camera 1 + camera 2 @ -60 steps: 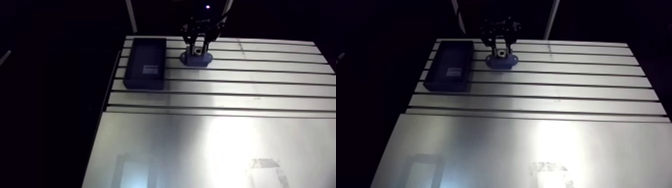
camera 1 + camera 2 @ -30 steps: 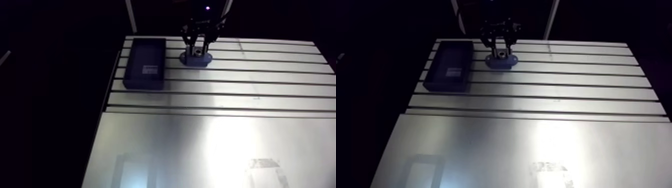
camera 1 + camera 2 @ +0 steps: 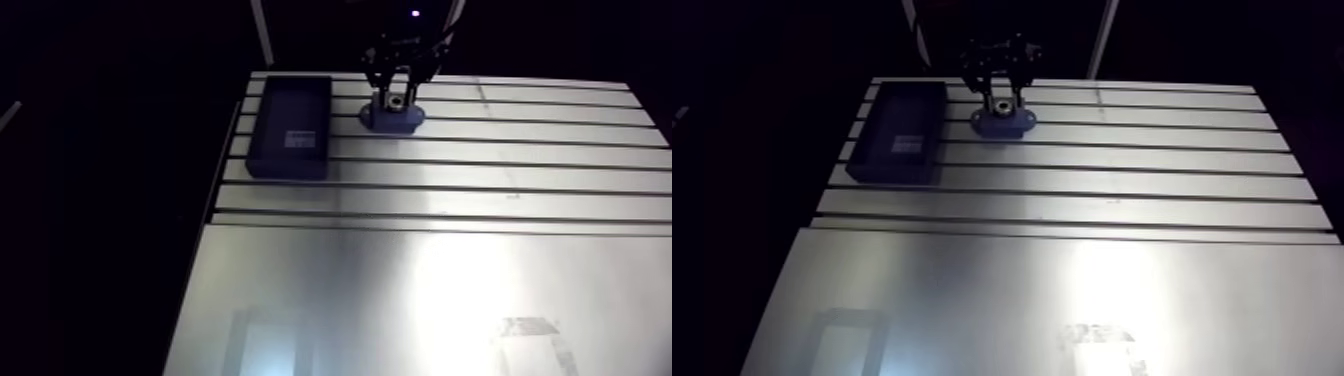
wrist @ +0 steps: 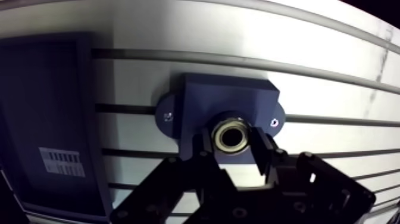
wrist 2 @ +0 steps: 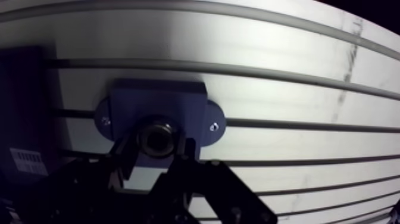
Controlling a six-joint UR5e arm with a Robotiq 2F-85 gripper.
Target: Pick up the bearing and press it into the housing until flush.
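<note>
- Black claw [image 4: 233, 143] fingers [image 4: 205, 149] stand narrow, closed on the bearing [image 4: 232, 124], one pad against each side of its outer ring.
- Steel in look, the bearing is a bright ring with a dark bore, and it sits in the round hole of the housing [image 4: 229, 95]; whether it is flush I cannot tell.
- Dark blue, the housing is a block on an oval flange that lies flat on the surface [image 4: 321, 101], with a small screw [image 4: 168, 117] in one flange ear and another [image 4: 274, 122] in the other.
- Beside the housing, apart from it, lies a dark rectangular tray [image 4: 47, 119] with a pale label [image 4: 61, 162] inside.
- Slots run across the aluminium surface under both housing and tray.
- Nearer the camera, in the arm view, a smooth metal sheet [image 3: 400, 300] covers the rest of the surface.
</note>
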